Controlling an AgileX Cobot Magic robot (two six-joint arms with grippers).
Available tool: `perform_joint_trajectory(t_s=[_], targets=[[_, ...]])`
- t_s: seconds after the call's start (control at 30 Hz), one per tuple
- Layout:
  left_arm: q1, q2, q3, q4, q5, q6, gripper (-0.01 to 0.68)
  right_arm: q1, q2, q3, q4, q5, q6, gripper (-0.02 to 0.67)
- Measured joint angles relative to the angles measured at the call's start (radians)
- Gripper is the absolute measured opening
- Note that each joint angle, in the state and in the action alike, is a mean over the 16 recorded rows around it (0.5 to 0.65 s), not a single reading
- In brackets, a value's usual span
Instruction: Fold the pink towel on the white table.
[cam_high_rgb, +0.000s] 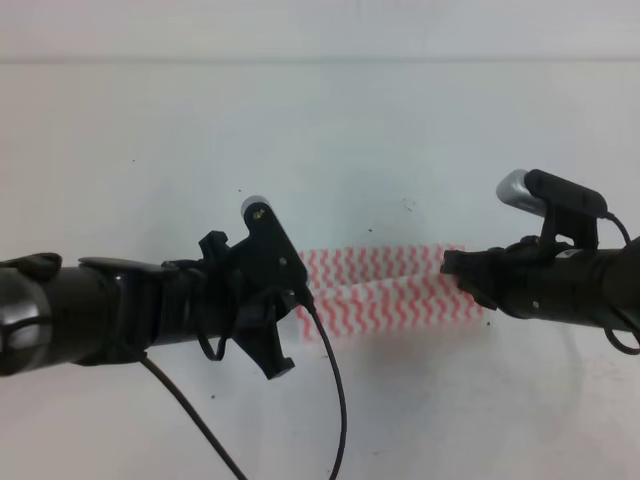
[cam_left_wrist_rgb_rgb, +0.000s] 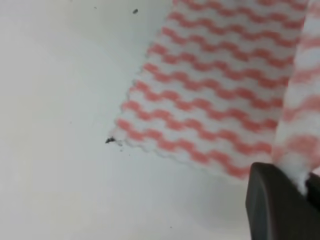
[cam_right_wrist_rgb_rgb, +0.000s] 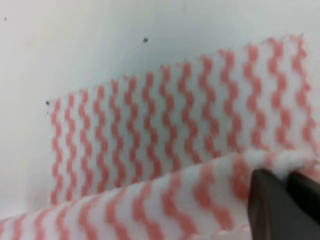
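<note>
1. While a near corner of the pink towel is pinched between the dark fingers of the left gripper, the cloth is held lifted off the white table.
2. The towel's opposite end is clenched the same way by the right gripper, its fingers closed on a raised edge.
3. The towel is seen stretched between both arms near the table's middle, its far half lying flat.
4. A slip is judged possible: so little cloth is gripped that uneven pulling could free a corner.
5. A skewed fold could result if one arm is carried further than the other.
</note>
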Motion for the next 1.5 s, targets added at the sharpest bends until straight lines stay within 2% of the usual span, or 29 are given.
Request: perform_joint_trajectory(t_s=[0.7, 1.5], targets=[[0.0, 0.034, -0.035, 0.005, -0.011, -0.002, -0.003, 0.0, 0.009, 0.0, -0.013, -0.067, -0.073, -0.017], [0.0, 0.096, -0.103, 0.01, -0.076, -0.07, -0.005, 0.001, 0.039, -0.023, -0.008, -0.052, -0.074, -0.016]])
